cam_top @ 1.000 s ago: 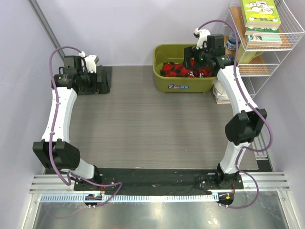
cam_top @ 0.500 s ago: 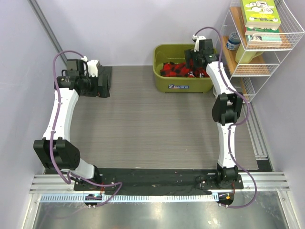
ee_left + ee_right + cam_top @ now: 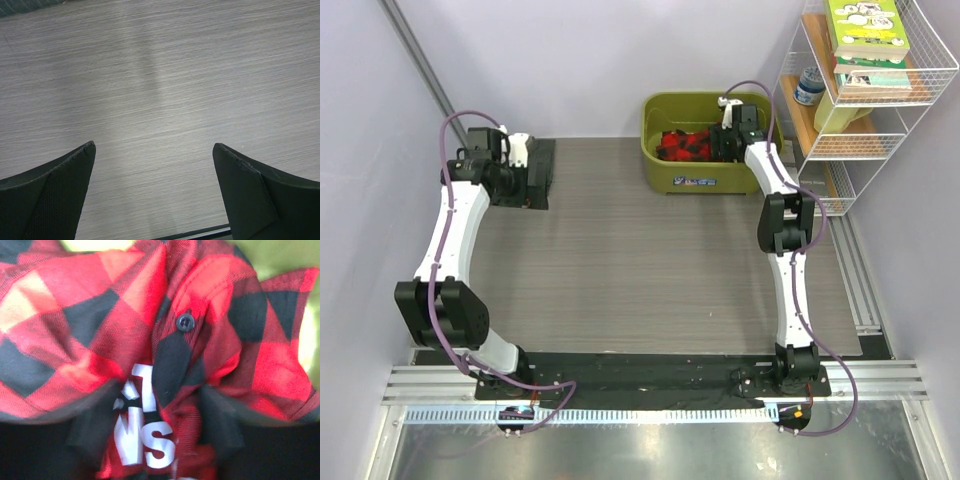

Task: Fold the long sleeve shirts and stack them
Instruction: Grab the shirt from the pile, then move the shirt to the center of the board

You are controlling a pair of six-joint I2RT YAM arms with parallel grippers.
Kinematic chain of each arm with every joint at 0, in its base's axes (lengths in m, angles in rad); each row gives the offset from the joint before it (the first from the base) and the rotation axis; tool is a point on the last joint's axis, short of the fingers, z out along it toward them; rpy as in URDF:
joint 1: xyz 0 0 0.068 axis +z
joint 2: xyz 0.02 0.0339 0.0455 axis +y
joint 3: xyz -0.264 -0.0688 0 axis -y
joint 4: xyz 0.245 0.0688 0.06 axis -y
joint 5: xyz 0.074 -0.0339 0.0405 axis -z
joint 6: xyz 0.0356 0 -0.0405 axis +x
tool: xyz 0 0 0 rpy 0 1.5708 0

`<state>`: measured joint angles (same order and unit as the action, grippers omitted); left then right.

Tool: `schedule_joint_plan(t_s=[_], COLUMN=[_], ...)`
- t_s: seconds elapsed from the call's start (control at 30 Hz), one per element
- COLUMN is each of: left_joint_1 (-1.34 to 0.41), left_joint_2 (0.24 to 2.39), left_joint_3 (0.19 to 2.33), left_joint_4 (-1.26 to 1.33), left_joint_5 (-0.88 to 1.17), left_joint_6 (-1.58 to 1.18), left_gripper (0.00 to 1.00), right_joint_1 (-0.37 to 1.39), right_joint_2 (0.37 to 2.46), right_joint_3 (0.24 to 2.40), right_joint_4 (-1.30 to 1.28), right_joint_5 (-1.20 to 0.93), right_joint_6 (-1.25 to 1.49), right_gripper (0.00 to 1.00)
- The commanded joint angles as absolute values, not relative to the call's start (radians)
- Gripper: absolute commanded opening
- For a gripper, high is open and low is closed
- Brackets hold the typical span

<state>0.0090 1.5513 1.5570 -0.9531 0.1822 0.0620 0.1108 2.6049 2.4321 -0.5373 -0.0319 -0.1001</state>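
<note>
At the near edge, both arms rise from their bases beside the grey wood-grain tabletop (image 3: pixel 640 270) and stretch toward its far side. The left arm leans to the far left corner, where the left gripper (image 3: pixel 155 150) hangs above bare table with its two dark fingers (image 3: pixel 50 195) spread wide and nothing between them. Just beyond it, in the top view, the dark charcoal grey shirt (image 3: pixel 545 170) lies as a flat dark patch at the table's far left edge, partly covered by the gripper's head. The right arm reaches straight out to the far right, its wrist dipping into the olive-green rectangular plastic bin (image 3: pixel 695 178) that stands against the back wall. Inside the bin lies the crumpled red-and-black buffalo plaid flannel shirt (image 3: pixel 75 315). The right gripper (image 3: pixel 155 410) is pressed down into this cloth: its blurred dark fingers (image 3: pixel 220 425) stand on either side of a fold that carries a small black round button (image 3: pixel 185 321), with white block letters (image 3: pixel 142 430) below it. The jaws are closing but do not yet pinch that fold. To the right of the bin stands a white wire shelf (image 3: pixel 840 130) with green-covered books (image 3: pixel 865 25) on its top tier.
</note>
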Motion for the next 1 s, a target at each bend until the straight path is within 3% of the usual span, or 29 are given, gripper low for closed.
schedule_joint_plan(t_s=[0.0, 0.03, 0.1, 0.53, 0.97], left_joint_1=[0.012, 0.012, 0.012, 0.08, 0.129], left_joint_2=[1.563, 1.566, 1.574, 1.626, 1.542], left_joint_3=[1.589, 1.594, 1.603, 1.697, 1.622], left_joint_4=[-0.953, -0.951, -0.95, -0.92, -0.807], left_joint_5=[0.157, 0.156, 0.155, 0.39, 0.489], left_joint_6=[0.083, 0.081, 0.074, -0.066, -0.178], left_gripper=[1.0, 1.0, 1.0, 1.0, 1.0], right_joint_1=[0.117, 0.117, 0.12, 0.265, 0.686], right_joint_2=[2.625, 2.606, 2.562, 1.945, 1.675], right_joint_3=[2.541, 2.559, 2.591, 2.405, 2.462], right_joint_4=[-0.499, -0.494, -0.46, -0.285, -0.178], right_joint_5=[-0.057, -0.058, -0.084, -0.27, -0.031], right_joint_6=[-0.11, -0.11, -0.106, 0.097, -0.044], right_gripper=[0.49, 0.19, 0.02, 0.01, 0.01])
